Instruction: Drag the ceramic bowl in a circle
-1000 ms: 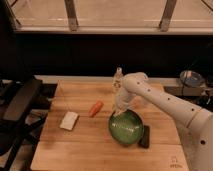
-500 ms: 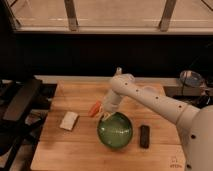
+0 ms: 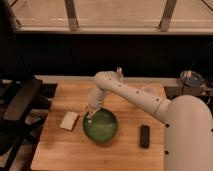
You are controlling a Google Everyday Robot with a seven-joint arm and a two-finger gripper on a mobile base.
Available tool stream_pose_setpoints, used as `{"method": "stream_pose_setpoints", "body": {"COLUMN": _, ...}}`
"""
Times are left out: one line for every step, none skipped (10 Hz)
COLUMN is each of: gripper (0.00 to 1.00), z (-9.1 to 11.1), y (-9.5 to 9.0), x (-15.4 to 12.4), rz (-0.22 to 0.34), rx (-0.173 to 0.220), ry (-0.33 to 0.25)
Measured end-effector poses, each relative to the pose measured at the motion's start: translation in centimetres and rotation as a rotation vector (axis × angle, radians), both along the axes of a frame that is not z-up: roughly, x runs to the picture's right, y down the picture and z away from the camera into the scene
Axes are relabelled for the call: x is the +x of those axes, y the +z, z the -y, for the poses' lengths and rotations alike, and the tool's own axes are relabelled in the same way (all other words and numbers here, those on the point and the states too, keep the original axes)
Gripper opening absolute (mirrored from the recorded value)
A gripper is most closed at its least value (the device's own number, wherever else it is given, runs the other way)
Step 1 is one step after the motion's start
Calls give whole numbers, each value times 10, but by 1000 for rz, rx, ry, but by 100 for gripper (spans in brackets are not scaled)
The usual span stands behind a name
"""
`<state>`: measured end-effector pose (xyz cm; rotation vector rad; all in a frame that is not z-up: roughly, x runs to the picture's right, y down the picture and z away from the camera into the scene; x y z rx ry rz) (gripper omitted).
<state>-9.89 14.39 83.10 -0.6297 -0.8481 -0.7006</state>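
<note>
A green ceramic bowl point(image 3: 101, 126) sits on the wooden table point(image 3: 55, 147), left of centre. My gripper point(image 3: 90, 112) reaches down from the white arm and rests at the bowl's upper left rim. The arm point(image 3: 130, 95) stretches in from the right. The orange carrot-like item seen before is hidden behind the arm and bowl.
A white sponge-like block point(image 3: 69, 120) lies just left of the bowl. A black rectangular object point(image 3: 144, 136) lies to the right of it. A black chair point(image 3: 17, 107) stands left of the table. A dark window ledge runs behind.
The bowl has been dragged to the left, away from the black object and close to the white block. The gripper moved left with it.
</note>
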Motion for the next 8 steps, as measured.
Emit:
{"method": "stream_pose_setpoints", "body": {"gripper": 0, "z": 6, "y": 7, "x": 2, "rz": -19, "rx": 7, "ry": 6}}
{"method": "stream_pose_setpoints", "body": {"gripper": 0, "z": 12, "y": 13, "x": 10, "rz": -43, "rx": 12, "ry": 16}}
{"method": "stream_pose_setpoints", "body": {"gripper": 0, "z": 15, "y": 17, "x": 19, "rz": -62, "rx": 14, "ry": 26}}
{"method": "stream_pose_setpoints", "body": {"gripper": 0, "z": 15, "y": 18, "x": 37, "rz": -71, "rx": 9, "ry": 30}}
{"method": "stream_pose_setpoints", "body": {"gripper": 0, "z": 15, "y": 18, "x": 52, "rz": -64, "rx": 9, "ry": 32}}
{"method": "stream_pose_setpoints", "body": {"gripper": 0, "z": 15, "y": 18, "x": 61, "rz": -55, "rx": 8, "ry": 32}}
{"method": "stream_pose_setpoints", "body": {"gripper": 0, "z": 16, "y": 20, "x": 64, "rz": -49, "rx": 8, "ry": 36}}
{"method": "stream_pose_setpoints", "body": {"gripper": 0, "z": 17, "y": 21, "x": 63, "rz": -47, "rx": 8, "ry": 36}}
